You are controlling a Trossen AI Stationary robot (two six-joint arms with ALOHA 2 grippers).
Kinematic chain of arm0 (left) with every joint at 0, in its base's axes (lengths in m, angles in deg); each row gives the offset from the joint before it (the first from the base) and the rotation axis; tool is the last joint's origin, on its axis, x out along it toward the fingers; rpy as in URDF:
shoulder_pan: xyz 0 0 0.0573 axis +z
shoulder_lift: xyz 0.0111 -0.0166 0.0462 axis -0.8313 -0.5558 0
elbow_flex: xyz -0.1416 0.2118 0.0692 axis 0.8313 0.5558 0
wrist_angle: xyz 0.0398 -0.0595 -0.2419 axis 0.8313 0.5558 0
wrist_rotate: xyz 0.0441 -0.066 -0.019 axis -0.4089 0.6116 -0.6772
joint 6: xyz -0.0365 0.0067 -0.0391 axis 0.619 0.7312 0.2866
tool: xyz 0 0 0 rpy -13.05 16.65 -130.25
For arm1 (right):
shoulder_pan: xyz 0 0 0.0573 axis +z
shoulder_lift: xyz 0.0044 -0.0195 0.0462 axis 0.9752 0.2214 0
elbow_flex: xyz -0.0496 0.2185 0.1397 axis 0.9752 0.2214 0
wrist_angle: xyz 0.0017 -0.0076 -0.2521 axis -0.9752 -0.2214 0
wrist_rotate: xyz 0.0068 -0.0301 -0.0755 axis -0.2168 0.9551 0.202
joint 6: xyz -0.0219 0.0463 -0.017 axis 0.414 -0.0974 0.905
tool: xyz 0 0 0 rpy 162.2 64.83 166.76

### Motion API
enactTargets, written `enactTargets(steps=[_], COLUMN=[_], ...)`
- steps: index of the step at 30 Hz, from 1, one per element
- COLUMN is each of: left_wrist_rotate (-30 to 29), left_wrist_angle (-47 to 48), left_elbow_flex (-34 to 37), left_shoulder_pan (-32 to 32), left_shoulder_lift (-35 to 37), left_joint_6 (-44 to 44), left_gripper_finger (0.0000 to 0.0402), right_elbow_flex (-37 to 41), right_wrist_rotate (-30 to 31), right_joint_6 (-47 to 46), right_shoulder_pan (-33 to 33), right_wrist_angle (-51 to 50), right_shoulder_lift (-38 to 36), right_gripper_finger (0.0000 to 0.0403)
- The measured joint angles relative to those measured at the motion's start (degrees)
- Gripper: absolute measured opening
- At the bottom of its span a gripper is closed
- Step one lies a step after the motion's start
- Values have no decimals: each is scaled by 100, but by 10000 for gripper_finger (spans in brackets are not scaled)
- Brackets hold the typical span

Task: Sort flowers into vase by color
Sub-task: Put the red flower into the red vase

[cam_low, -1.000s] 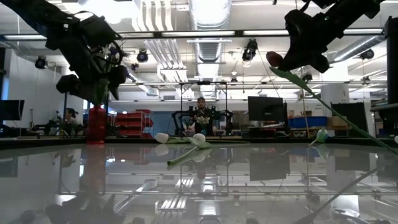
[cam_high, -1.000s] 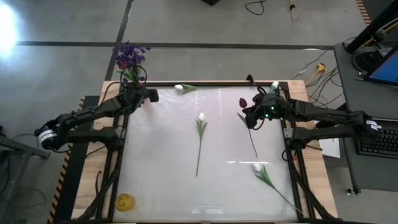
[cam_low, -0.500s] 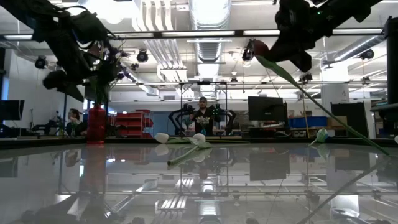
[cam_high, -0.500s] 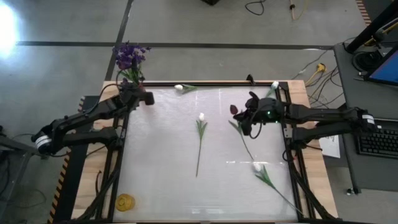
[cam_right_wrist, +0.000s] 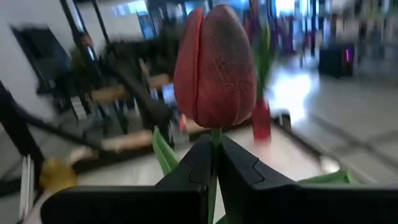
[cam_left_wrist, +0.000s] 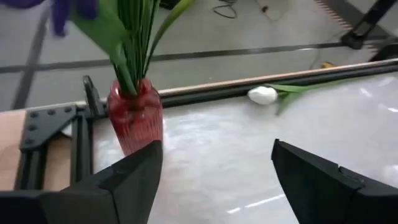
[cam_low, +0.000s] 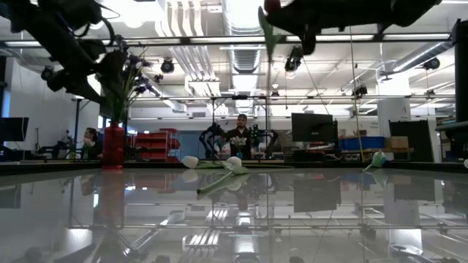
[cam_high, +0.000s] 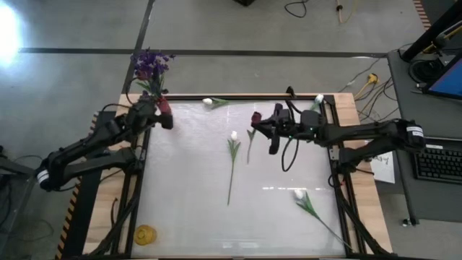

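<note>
High view, left to right: the red vase (cam_high: 164,113) stands at the table's (cam_high: 188,209) 10 o'clock corner with the purple blossoms (cam_high: 149,63) spreading beyond the edge, and the left gripper (cam_high: 148,115) sits just beside it, at its 9 o'clock. A white tulip (cam_high: 208,102) lies along the far edge at 12 o'clock, another white tulip (cam_high: 234,136) lies near the centre with its stem running toward 6 o'clock, and a third white tulip (cam_high: 299,194) lies at 4 o'clock. A small yellow object (cam_high: 145,234) rests at 7 o'clock; what it is cannot be made out. The right gripper (cam_high: 266,131) reaches in from 3 o'clock, lifted above the table at about 1 o'clock of centre, with the dark red tulip (cam_high: 255,118) at its tip.

The left wrist view adds what the top view hides: the left gripper's fingers (cam_left_wrist: 127,180) stand spread wide with nothing between them, the ribbed vase just ahead of one finger, its green stems cut off at the frame's edge.

The right wrist view shows the right fingers (cam_right_wrist: 199,162) pressed together, pinching the red tulip's stem just under the bloom; the stem below is hidden. The low view catches only the bloom (cam_low: 272,6) at the frame's upper edge, the stem hanging down. People in the room behind are blurred.
</note>
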Motion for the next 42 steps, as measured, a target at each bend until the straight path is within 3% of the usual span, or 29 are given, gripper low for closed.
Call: enactTargets(steps=[4, 10, 12, 16, 20, 23, 27, 33, 38, 42], left_wrist_rotate=[117, 176, -17, -963, -853, -793, -375, 422, 607, 1688], left_wrist_angle=[385, 650, 647, 587, 523, 599, 862, 674, 603, -210], left_elbow_flex=[0, 90, 109, 109, 109, 109, 109, 114, 155, 367], left_shoulder_pan=[-138, -259, -261, -250, -259, -256, -259, -263, -313, -515], left_shoulder_lift=[488, 876, 882, 792, 626, 622, 728, 1010, 1120, 1138], left_joint_6=[127, 285, 314, 702, 214, 174, -8, -319, -493, -1127], left_gripper_finger=[278, 267, 263, 256, 256, 256, 256, 256, 256, 256], right_elbow_flex=[-198, -992, -1296, -1768, -2059, -2226, -2542, -3370, -4210, -4718], right_wrist_rotate=[-2, 1, -13, -558, -828, -630, -130, -122, -232, -502], right_joint_6=[-64, 156, 210, 118, 38, 353, 792, 1041, 902, 887], right_shoulder_pan=[0, 0, 0, 0, 2, -2, -64, -239, -434, -580], right_wrist_angle=[806, 1034, 956, 908, 918, 1063, 1542, 2067, 2056, 1987], right_shoulder_lift=[334, 934, 1194, 1575, 1770, 1905, 2308, 3360, 4244, 4696], right_gripper_finger=[12, 12, 12, 12, 12, 12, 12, 12, 12, 12])
